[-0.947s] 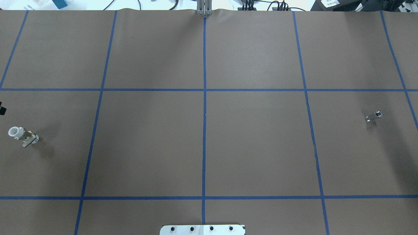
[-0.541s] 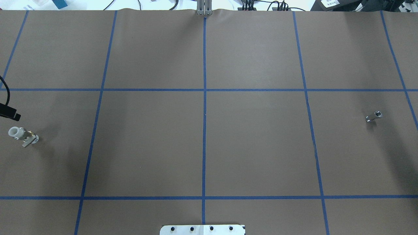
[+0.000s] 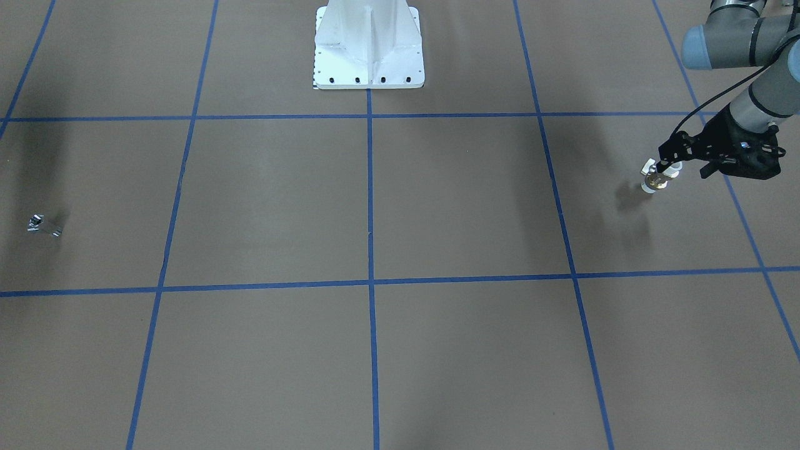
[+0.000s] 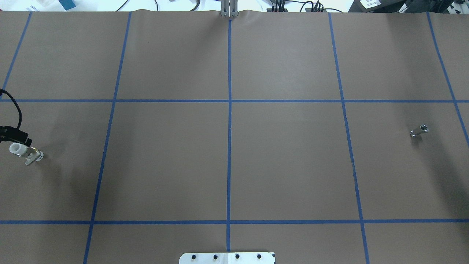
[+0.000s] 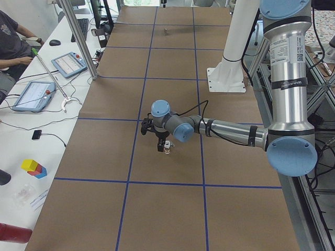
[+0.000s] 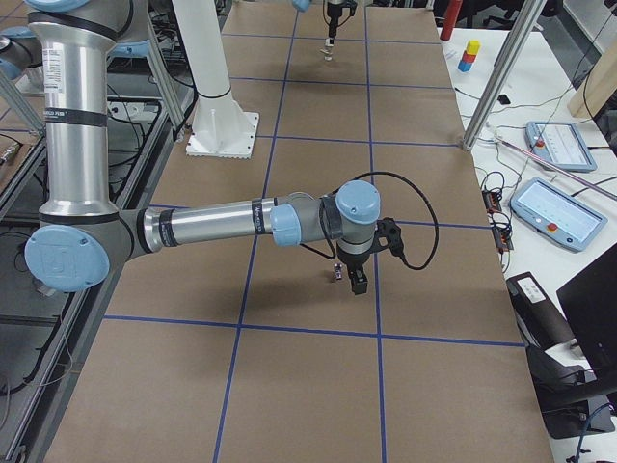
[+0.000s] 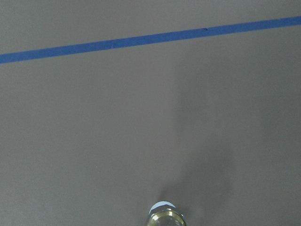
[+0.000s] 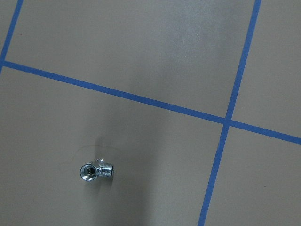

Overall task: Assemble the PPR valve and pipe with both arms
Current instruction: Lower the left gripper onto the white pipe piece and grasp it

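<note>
Exterior front-facing: centre left gripper (image 3: 670, 164) over standing PPR valve (image 3: 654, 180), clear of lever (image 4: 29, 160), before pinching; cannot tell its spread, nor that of right gripper (image 6: 358, 282).

No text, brand or number legible in any view.

- Exterior left view, 2 o'clock: on upright tube of left arm (image 5: 285, 110), white sticker (image 5: 289, 52) with dark print; characters too small to be read.
- Overhead view, 1 o'clock: white label (image 4: 370, 3) on dark box (image 4: 357, 7) beyond far edge of table (image 4: 285, 55); print blurred.
- Exterior left view, 9 o'clock: tablet screens (image 5: 32, 94), content not resolved.
</note>
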`<state>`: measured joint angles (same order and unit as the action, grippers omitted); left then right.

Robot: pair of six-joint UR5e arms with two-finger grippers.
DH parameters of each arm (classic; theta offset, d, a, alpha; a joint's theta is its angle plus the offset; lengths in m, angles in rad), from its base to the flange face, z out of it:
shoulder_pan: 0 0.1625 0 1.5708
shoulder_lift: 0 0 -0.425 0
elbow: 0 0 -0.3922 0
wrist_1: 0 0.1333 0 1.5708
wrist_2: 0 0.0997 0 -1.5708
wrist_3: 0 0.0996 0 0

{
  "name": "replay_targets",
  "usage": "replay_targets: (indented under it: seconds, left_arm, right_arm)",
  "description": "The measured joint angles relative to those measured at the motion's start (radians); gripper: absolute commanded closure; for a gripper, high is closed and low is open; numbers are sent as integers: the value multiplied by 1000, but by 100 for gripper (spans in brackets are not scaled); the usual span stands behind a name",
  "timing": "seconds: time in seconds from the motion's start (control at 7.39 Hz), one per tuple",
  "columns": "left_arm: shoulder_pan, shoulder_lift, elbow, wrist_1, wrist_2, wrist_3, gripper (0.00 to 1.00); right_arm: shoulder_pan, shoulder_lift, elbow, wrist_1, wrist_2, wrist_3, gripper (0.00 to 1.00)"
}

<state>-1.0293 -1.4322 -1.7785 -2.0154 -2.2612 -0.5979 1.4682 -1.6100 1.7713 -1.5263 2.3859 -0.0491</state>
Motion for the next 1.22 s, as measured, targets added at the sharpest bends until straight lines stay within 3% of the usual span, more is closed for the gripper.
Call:
replay_targets:
  seconds: [0.14, 0.54, 1.22]
  left_arm:
    - [11, 11, -2, 0, 3, -10, 17]
    - [27, 25, -16, 1, 5, -27, 100]
    - [22, 3, -49, 11, -11, -29, 100]
  right_arm:
    - [-2, 0, 1, 0, 0, 0, 0]
    - [-5, 1, 1, 0, -1, 0, 0]
    - [-5, 0, -4, 0, -8, -2, 0]
